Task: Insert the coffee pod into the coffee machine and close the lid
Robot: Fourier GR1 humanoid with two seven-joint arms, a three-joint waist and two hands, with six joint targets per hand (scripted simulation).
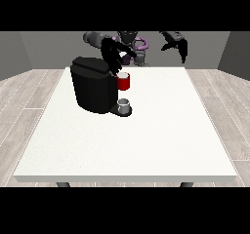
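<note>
Coffee pod, a small red cylinder (123,82), sits right up against the front of the boxy black coffee machine (93,86), just under the hand at the view's left (113,58).

That hand hangs over the machine's top front edge with its dark fingers pointing down at the pod's rim; can't honestly tell if they're pinching it, touching it or just above it. Below the pod there's a small grey cup (124,106) on the machine's base plate. Machine stands on the big white table (161,140), toward the far left part of it. The hand at the view's right (178,45) is up in the air, well away from everything, fingers drooping down and relaxed, holding nothing.
</note>
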